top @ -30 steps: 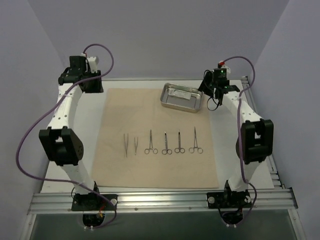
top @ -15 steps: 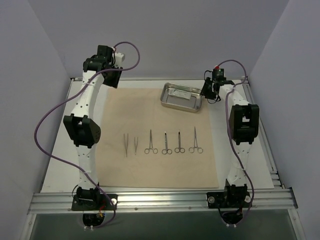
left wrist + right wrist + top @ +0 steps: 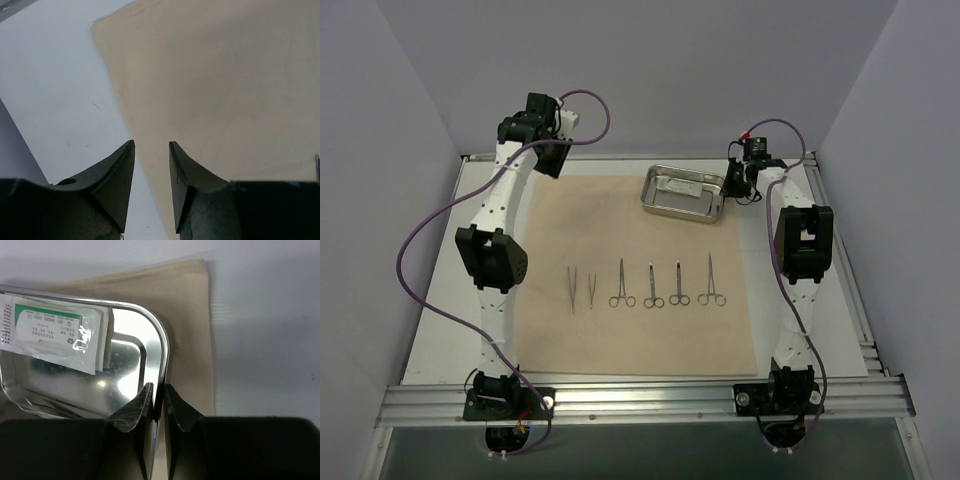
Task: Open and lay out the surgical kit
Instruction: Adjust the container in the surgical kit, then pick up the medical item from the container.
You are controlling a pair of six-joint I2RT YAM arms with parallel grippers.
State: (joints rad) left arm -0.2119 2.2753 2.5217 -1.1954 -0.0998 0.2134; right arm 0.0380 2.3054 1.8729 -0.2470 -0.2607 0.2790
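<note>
Cloth [image 3: 640,340] of the kit lies spread flat on the table [image 3: 435,320], reaching close to the far edge. You have the tray [image 3: 150,322] at the cloth's far right corner, with white packets [image 3: 50,332] inside it. Two tweezers [image 3: 572,290] and four clamps [image 3: 622,284] lie in a row across the cloth's middle, none touching. Your right gripper [image 3: 156,387] has its jaws pinched on the tray's right rim. Your left gripper [image 3: 151,142] hangs over the cloth's far left corner, jaws partly apart, holding nothing
</note>
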